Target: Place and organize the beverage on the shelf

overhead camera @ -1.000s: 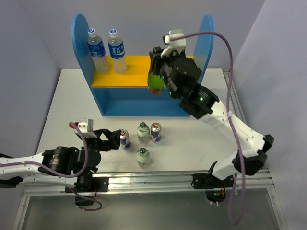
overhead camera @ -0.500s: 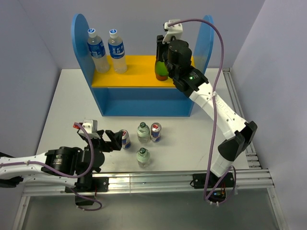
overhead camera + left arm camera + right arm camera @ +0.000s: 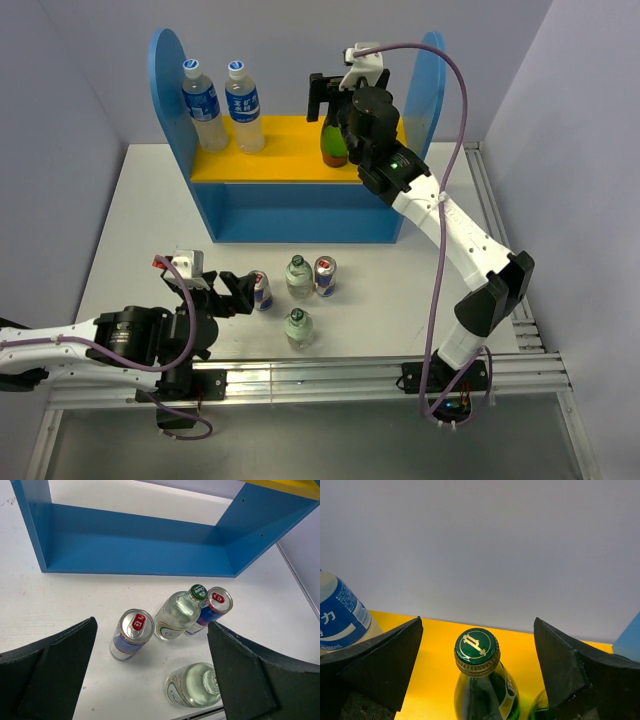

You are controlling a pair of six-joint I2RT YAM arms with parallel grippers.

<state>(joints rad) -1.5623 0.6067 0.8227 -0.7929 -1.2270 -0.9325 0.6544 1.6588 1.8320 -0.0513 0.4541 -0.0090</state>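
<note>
White bench (image 3: 140, 230), blue shelf (image 3: 300, 225), right fingers (image 3: 375, 665) spread open either side of green bottle (image 3: 477, 680) standing on its yellow board (image 3: 290, 150), left fingers (image 3: 55, 665) open near silver can (image 3: 131, 640)

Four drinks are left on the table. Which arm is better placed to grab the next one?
Left. The open left gripper faces the nearest can on the table. The right gripper is open up at the yellow upper board, either side of the green bottle standing there.
</note>
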